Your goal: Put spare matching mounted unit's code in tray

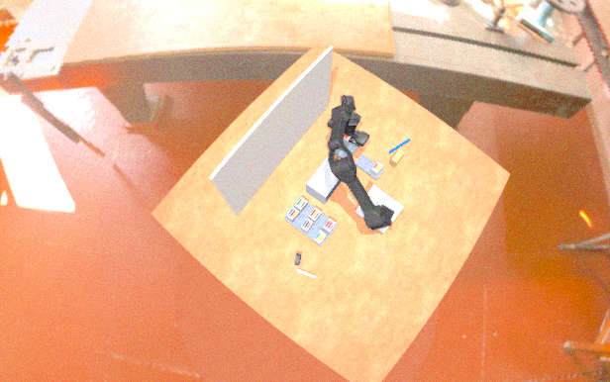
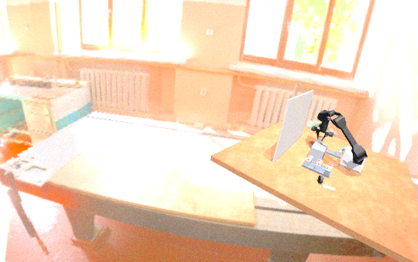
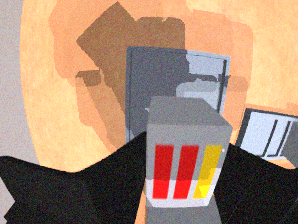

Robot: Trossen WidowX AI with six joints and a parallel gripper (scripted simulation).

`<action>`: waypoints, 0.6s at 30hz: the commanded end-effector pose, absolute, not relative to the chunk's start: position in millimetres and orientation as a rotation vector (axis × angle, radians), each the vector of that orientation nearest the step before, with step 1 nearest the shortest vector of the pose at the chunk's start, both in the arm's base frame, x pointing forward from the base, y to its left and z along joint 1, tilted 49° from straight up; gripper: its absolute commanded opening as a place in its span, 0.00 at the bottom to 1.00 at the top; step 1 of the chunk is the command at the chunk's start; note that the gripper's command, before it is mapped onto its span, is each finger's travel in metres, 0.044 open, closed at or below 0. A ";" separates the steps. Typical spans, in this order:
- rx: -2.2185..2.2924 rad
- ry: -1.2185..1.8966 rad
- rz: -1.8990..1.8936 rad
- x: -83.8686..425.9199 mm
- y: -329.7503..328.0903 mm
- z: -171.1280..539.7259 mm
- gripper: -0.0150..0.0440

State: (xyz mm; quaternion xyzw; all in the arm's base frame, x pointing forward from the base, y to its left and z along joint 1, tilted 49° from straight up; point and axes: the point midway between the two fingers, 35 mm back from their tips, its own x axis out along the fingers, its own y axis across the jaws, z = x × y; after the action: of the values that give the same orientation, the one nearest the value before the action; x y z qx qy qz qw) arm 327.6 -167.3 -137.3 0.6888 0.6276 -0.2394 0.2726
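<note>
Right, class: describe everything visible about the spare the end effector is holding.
The spare is a small grey block with a white label showing two red bars and one yellow. It is clamped between the black fingers of the end effector, label facing the wrist camera, lifted above the wooden table.

Bent arm (image 1: 355, 185), fingers clamping the spare (image 3: 182, 183).
</note>
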 end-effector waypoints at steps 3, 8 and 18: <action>1.861 1.685 -0.644 328.5 -164.0 -139.3 0.25; 1.862 1.686 -0.644 328.5 -160.9 -141.6 0.25; 1.862 1.686 -0.643 328.3 -154.7 -146.2 0.25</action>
State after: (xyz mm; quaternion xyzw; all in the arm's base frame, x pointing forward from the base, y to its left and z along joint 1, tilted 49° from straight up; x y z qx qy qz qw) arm 327.6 -156.2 -145.7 0.6890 0.6278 -0.2388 0.2722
